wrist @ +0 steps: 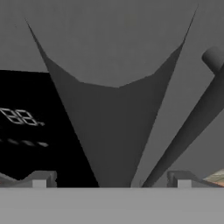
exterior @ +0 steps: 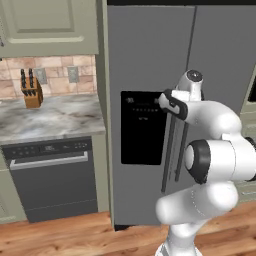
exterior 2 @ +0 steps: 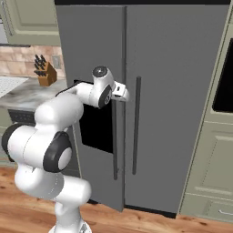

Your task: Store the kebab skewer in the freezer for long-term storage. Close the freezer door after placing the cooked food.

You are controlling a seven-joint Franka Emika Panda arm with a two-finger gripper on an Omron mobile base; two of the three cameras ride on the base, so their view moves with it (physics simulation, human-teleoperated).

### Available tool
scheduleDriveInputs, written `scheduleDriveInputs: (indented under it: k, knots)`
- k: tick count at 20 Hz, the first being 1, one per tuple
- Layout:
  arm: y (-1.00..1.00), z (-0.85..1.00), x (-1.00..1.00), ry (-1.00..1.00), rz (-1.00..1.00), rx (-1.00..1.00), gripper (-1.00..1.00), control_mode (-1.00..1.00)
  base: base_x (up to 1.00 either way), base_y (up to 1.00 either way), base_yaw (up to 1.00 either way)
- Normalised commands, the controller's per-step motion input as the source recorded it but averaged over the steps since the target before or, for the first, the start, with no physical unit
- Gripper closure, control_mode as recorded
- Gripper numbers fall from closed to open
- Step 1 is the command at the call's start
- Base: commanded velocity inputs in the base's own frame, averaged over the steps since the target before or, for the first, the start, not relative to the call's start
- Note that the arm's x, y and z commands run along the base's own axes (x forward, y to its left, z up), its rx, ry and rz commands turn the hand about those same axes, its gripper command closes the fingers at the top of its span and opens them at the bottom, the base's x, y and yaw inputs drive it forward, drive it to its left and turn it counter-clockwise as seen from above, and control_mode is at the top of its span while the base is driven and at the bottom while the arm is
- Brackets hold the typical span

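At the front of the freezer door, which stands slightly open, the hand hovers with its fingers spread wide and empty, level with the top of the black dispenser panel. The door's long vertical handle runs twelve to six on the door and lies off to the right, so the hand should straddle it crosswise. The kebab skewer's place I cannot tell; the table at nine o'clock carries a knife block.
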Motion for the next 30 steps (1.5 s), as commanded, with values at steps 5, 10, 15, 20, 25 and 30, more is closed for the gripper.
scheduleDriveInputs:
  k: [5, 10, 15, 20, 25, 30]
  knots:
    - [-0.01, 0.00, 0.50, 0.00, 0.00, -0.02, -1.00, -1.00, 0.00, 0.00, 0.00]
    - [0.00, 0.00, 0.44, 0.00, 0.00, -0.01, -1.00, -1.00, 0.00, 0.00, 0.00]
    - [-0.02, 0.01, 0.45, 0.00, 0.00, 0.00, -1.00, -1.00, 0.00, 0.00, 0.00]
    - [-0.01, 0.00, 0.45, -0.04, 0.00, 0.00, -1.00, -1.00, 0.00, 0.00, 0.00]
    - [0.00, 0.00, 0.46, -0.08, 0.00, 0.00, -1.00, -1.00, 0.00, 0.00, 0.00]
    - [0.00, 0.00, 0.43, -0.10, 0.00, -0.01, -1.00, -1.00, 0.00, 0.00, 0.00]
